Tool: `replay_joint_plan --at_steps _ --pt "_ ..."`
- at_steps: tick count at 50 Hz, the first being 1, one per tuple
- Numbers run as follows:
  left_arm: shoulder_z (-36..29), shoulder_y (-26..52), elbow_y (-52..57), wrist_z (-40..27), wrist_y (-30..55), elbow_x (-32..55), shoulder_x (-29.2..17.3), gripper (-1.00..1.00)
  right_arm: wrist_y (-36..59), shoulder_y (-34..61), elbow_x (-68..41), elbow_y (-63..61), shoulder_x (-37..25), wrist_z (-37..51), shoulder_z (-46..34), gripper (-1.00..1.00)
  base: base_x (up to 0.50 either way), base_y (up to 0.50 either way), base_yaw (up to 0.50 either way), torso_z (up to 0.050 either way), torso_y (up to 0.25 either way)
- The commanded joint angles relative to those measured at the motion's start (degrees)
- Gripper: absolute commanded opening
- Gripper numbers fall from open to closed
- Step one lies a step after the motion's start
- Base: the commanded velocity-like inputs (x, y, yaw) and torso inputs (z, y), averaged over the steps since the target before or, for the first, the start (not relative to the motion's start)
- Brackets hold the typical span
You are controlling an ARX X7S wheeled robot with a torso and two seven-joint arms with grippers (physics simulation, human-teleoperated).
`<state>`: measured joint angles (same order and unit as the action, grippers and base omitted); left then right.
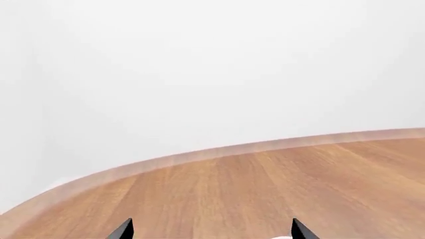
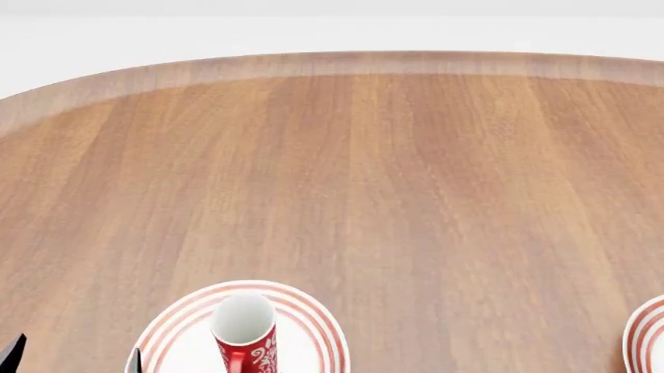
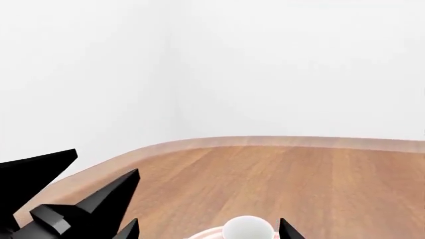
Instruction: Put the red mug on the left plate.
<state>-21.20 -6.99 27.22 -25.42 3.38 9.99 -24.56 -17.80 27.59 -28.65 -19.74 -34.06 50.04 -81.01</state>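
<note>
Head view, left to right, landmark = left plate.

Left gripper [image 2: 73, 356]: only two dark fingertips show at the bottom edge, just left of the round white left plate with thin red rings [image 2: 311, 318]. They stand well apart with nothing between them. In the left wrist view the same two tips [image 1: 211, 230] are spread wide over bare wood.

Small red mug with white floral pattern and white inside [image 2: 246, 336]: upright on the left plate, near its middle, free of any finger.

Round wooden table with pale rim [image 2: 394, 179]: extends beyond the plate on all sides.

Second red-ringed white plate [image 2: 648, 338]: well to the right of the left plate, cut by the frame edge.

Right gripper [image 3: 204, 230]: dark tips on either side of the mug's white top [image 3: 247, 229], plate rim [image 3: 207, 233] below. Jaws appear wide, not touching it, though the view is cropped.
</note>
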Motion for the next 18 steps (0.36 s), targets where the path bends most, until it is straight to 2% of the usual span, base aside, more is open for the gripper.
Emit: replay_joint_plan --at_steps 1,18 --pt "0.36 -0.22 0.64 -0.36 0.1 0.26 -0.37 1.0 0.65 -0.65 2.82 -4.49 -2.15 2.11 -0.11 1.0 0.0 0.0 0.0 0.0 0.0" --pt "0.5 -0.21 0.52 -0.63 -0.18 0.48 -0.55 1.0 0.24 -2.22 6.44 -8.44 -4.35 3.74 -0.37 1.0 0.0 0.0 0.0 0.0 0.0"
